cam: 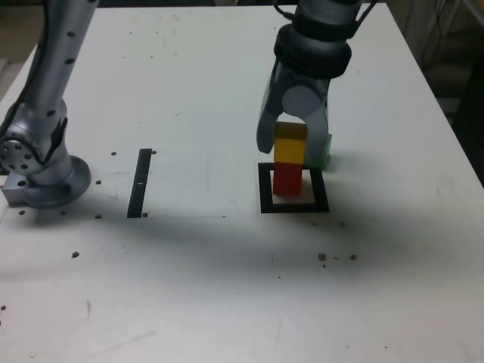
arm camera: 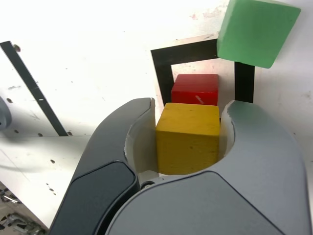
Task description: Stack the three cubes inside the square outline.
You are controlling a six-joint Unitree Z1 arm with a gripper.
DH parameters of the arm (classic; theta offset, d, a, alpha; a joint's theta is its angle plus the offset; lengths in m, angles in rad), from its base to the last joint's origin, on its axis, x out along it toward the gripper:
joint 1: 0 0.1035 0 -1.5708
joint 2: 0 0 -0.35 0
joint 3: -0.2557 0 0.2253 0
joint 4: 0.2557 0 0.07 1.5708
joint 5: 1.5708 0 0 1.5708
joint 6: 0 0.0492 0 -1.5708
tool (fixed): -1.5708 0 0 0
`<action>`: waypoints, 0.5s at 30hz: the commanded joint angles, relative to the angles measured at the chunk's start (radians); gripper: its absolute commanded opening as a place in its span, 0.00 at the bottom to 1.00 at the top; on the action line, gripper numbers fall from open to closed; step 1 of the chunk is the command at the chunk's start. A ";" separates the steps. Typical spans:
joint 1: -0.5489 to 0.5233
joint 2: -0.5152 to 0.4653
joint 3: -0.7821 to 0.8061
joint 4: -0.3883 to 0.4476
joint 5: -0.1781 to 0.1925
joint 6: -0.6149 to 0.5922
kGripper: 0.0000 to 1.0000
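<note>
My gripper (cam: 291, 134) is shut on the yellow cube (cam: 290, 147), one jaw on each side of it (arm camera: 188, 137). The yellow cube is directly over the red cube (cam: 286, 180), their faces meeting or nearly so; I cannot tell whether it rests there. The red cube (arm camera: 195, 89) stands inside the square outline (cam: 293, 206) of black tape (arm camera: 161, 63). The green cube (cam: 324, 151) lies on the table just past the outline's far corner on the exterior view's right, outside the tape (arm camera: 257, 32).
The arm's round base (cam: 41, 178) stands at the exterior view's left. A straight black tape strip (cam: 140, 181) lies between the base and the outline. Small dark specks dot the white table (cam: 227, 287). The table's right edge (cam: 454, 128) runs close by.
</note>
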 commanded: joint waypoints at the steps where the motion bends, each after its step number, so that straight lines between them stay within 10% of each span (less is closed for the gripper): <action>1: 0.004 0.012 0.005 -0.009 -0.003 0.003 0.33; 12: 0.025 0.025 0.038 -0.042 -0.004 0.009 0.34; 15: 0.028 0.026 0.044 -0.050 -0.005 0.014 0.48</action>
